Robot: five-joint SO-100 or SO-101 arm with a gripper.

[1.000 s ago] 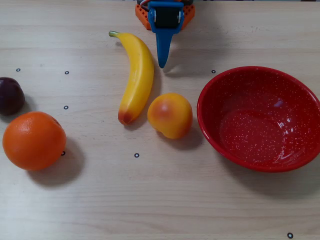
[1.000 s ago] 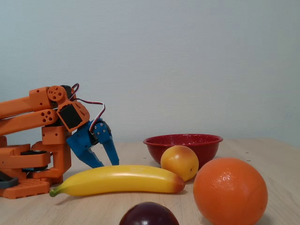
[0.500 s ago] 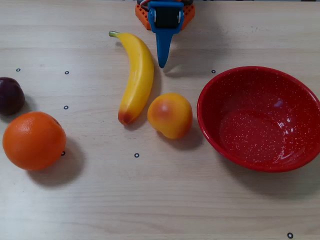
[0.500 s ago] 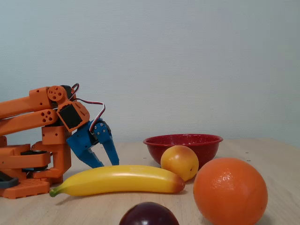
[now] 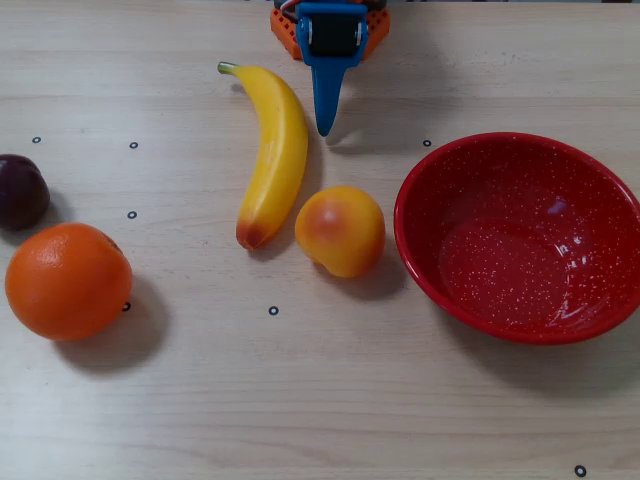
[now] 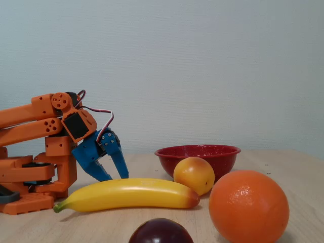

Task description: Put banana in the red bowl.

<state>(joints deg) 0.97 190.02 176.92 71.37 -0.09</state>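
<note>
Your jaws [image 6: 114, 174] sit folded back at the arm's base, a small gap between the tips in the fixed view, holding nothing. The banana [image 5: 272, 152] lies flat on the tabletop [image 5: 330, 400], just left of them in the overhead view, its stem at the far end. The red bowl [image 5: 520, 236] waits empty to the right, with a peach-like fruit [image 5: 340, 230] between, so you'll likely lift over that.

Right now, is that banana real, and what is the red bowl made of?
The banana looks like glossy plastic: evenly smooth, spotless, with a painted-looking orange-red end. The red bowl looks like enamelled metal, maybe hard plastic: shiny, with fine white speckles and bright reflections.
</note>
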